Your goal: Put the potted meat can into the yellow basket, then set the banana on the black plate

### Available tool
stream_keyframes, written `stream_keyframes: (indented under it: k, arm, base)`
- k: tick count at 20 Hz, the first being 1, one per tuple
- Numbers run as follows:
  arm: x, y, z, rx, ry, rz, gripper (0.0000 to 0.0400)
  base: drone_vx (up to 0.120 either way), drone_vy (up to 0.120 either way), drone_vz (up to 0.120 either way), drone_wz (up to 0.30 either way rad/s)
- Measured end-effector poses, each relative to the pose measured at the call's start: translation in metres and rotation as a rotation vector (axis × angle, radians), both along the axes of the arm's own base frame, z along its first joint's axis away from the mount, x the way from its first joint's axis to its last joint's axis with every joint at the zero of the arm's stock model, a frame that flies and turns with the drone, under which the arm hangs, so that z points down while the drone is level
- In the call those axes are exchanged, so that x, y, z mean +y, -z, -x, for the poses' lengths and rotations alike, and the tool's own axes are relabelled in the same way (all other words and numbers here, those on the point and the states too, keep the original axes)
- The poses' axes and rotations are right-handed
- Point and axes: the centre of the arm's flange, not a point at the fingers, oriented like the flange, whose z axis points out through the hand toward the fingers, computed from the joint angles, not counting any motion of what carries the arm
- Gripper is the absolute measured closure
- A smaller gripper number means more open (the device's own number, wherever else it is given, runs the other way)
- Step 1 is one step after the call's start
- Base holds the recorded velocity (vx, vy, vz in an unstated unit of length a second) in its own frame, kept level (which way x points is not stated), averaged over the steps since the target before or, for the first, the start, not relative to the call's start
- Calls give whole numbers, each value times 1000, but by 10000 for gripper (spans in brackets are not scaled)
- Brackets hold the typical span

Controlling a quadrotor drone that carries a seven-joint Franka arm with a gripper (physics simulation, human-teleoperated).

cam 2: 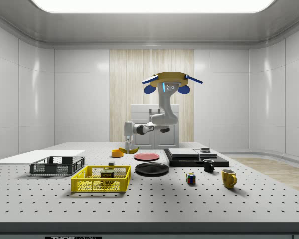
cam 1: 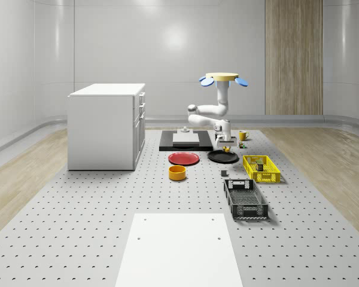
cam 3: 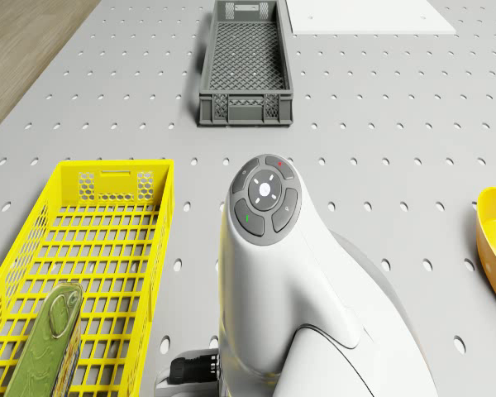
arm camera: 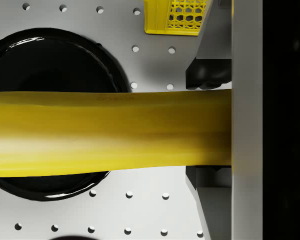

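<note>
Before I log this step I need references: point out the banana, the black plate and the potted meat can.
banana [arm camera: 110,132]: wrist view, middle of its yellow length.
black plate [cam 2: 152,169]: side view, centre of its dark top.
potted meat can [cam 3: 45,343]: drone view, its green label, inside the yellow basket [cam 3: 161,248].
</note>
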Motion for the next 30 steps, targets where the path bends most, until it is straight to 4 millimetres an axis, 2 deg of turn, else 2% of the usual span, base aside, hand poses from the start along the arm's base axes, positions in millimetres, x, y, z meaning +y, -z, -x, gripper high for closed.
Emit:
stream_keyframes:
  k: [12, 18, 30]
  arm:
    - [0, 0, 0, 0, 0, 0, 207]
    - [0, 0, 0, 0, 0, 0, 207]
    - [0, 0, 0, 0, 0, 0, 207]
  base:
    - [-120, 0, -3, 0]
    - [-120, 0, -113, 0]
    - [-120, 0, 0, 0]
